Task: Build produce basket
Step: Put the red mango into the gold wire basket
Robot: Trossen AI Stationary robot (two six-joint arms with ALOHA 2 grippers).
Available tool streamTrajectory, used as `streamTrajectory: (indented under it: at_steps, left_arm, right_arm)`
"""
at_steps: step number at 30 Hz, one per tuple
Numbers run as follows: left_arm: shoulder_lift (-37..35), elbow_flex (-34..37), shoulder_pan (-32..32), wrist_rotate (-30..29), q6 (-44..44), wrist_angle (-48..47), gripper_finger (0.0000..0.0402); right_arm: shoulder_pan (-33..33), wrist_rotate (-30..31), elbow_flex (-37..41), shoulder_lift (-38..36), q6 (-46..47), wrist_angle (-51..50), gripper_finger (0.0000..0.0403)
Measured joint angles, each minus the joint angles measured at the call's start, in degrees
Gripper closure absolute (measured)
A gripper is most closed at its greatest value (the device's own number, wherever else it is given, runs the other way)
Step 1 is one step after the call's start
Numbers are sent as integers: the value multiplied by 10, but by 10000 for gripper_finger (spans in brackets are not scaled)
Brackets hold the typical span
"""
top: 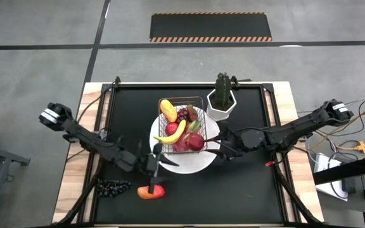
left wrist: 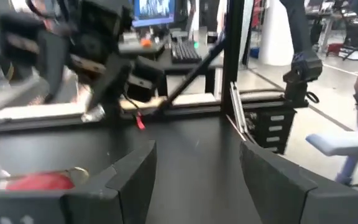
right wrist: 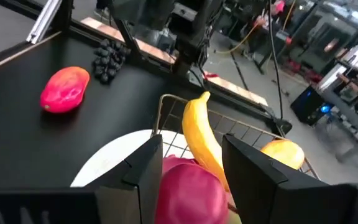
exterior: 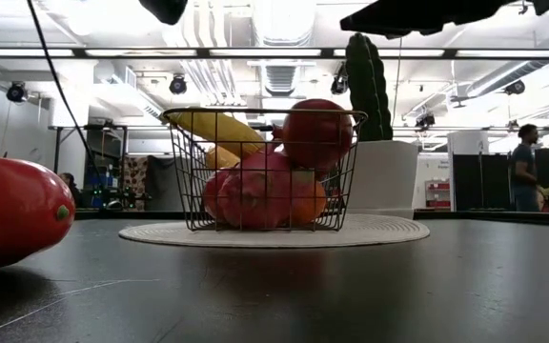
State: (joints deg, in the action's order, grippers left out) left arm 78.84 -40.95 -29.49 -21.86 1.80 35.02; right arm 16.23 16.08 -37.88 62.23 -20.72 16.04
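From above, the basket (top: 182, 120) stands on a round white plate (top: 198, 163) in the middle of the black surface (top: 246, 190), beside a cactus in a white pot (top: 222, 100). It holds a banana (top: 173, 133), red apples (top: 195, 142), an orange piece (top: 168, 110) and dark grapes (top: 183, 114). The left gripper (top: 154, 166) hangs over the near edge of the plate. In the left wrist view its fingers (left wrist: 135, 177) stand apart with nothing between them. The right gripper (top: 224, 151) is at the other side of the plate. Its wrist view shows its fingers (right wrist: 143, 167) apart over a pink-red fruit (right wrist: 188, 193) in the basket. The high view and the right wrist view show a red mango (top: 151, 191) and a second bunch of grapes (top: 111, 187) lying on the surface outside the basket. The low view shows the mango (exterior: 12, 214) close to the camera, the fruits heaped above the basket rim, and a person (exterior: 523, 167) far in the room.
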Motion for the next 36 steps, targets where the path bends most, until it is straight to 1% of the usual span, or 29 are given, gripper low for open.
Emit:
streamTrajectory:
  at_steps: [3,5,9,11,15,19,21,24,26,31,34,36]
  left_arm:
    - [23,-48,-8,-4,59,-76,189]
    - [32,-82,-12,-14,130,-157,189]
    - [53,-164,-18,-25,307,-364,189]
    - [67,-209,-25,-16,387,-480,189]
    - [102,-300,-35,75,519,-666,189]
    - [141,-364,-38,181,621,-781,189]
    - [159,-379,-41,226,646,-812,189]
    - [187,-383,-50,284,653,-829,189]
    - [205,-383,-56,300,638,-829,189]
    - [229,-382,-61,297,615,-856,189]
    - [231,-382,-63,272,601,-881,189]
    - [231,-382,-64,268,582,-900,188]
  right_arm:
    - [0,0,19,-18,-20,18,250]
    - [0,0,27,-30,-31,21,250]
    - [0,0,42,-45,-49,25,250]
    - [-2,0,49,-48,-56,36,250]
    - [-9,0,60,-53,-59,49,252]
    - [-13,0,62,-53,-56,49,252]
    - [-13,0,62,-53,-55,52,252]
    - [-13,0,62,-53,-49,56,252]
    - [-13,0,62,-53,-48,55,252]
    - [-13,0,62,-53,-47,55,252]
    - [-13,0,62,-53,-45,55,252]
    - [-13,0,62,-52,-41,55,252]
